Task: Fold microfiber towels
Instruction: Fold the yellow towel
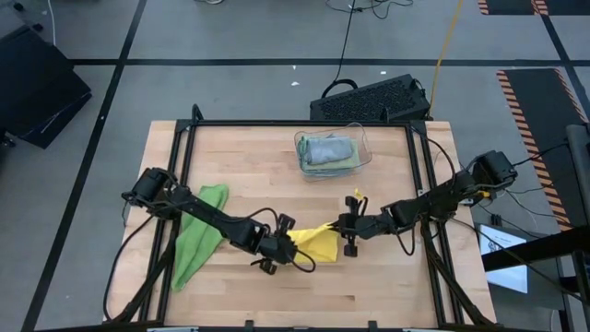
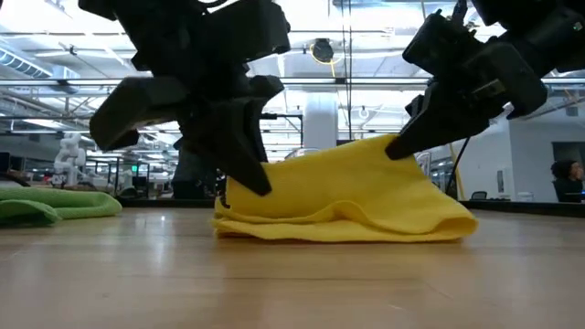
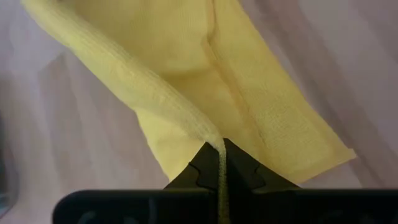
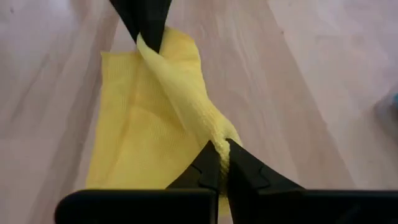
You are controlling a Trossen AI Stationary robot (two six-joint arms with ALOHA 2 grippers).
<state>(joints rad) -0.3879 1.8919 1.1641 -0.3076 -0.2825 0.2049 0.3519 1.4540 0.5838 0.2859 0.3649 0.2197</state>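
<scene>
The table (image 1: 369,277) is a pale wood butcher-block top with a black frame round it, sitting on a grey floor with black tape lines. Past the far edge there's a black box-like case on the floor, and a striped hazard mat off to the right. From table height the room behind looks like a big open lab – ceiling lights, glass partitions, and a person (image 2: 569,180) far off at the right edge.

Now the pincers. The left gripper (image 1: 284,242) is pressed together on one corner of the yellow towel (image 1: 316,243) – the left wrist view shows the cloth edge running straight down between its closed fingers (image 3: 202,171). The right gripper (image 1: 350,226) is pinching the other raised corner the same way, fingers (image 4: 208,165) shut on a rolled bit of yellow. Both sit low over the wood, facing each other, with the towel between them: the top edge is held up off the table while the rest lies folded under it on the wood.

Behind the left gripper, under that arm, a bright green towel (image 1: 196,238) lies crumpled and apart from the yellow one. Beyond the right gripper toward the far edge stands a clear bin (image 1: 362,155) with a grey towel (image 1: 328,149) in it, plus another greenish cloth under that.
</scene>
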